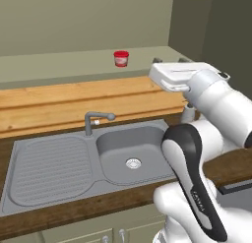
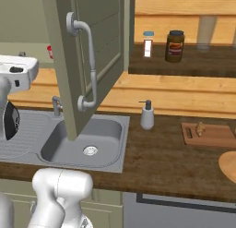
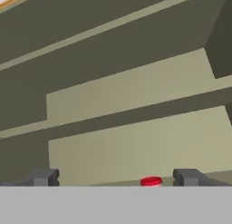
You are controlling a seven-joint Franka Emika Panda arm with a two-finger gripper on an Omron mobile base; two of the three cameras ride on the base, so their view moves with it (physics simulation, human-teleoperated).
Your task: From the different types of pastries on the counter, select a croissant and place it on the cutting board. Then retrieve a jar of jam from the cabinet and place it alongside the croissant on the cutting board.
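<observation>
The jar of jam (image 1: pixel 121 58), small and red with a pale band, stands on the floor of the open grey-green cabinet (image 1: pixel 74 65). My gripper (image 1: pixel 170 60) hovers in front of it at about the same height, apart from it. In the hand view the gripper (image 3: pixel 115 177) is open, and the jar's red lid (image 3: pixel 151 181) peeks up ahead, nearer the right fingertip (image 3: pixel 188 177). The cabinet door (image 2: pixel 99 42) is swung open, with its curved bar handle (image 2: pixel 88 61). The croissant (image 2: pixel 200 128) lies on the reddish-brown cutting board (image 2: pixel 212 135) at the right of the counter (image 2: pixel 161 162).
A grey sink (image 1: pixel 130 148) with a faucet (image 1: pixel 91 120) lies below the arm. A soap dispenser (image 2: pixel 147 115) stands beside it. On the wall shelf are a dark brown jar (image 2: pixel 175 46) and a small bottle (image 2: pixel 148 44). A round wooden plate (image 2: pixel 229 166) sits at the right edge.
</observation>
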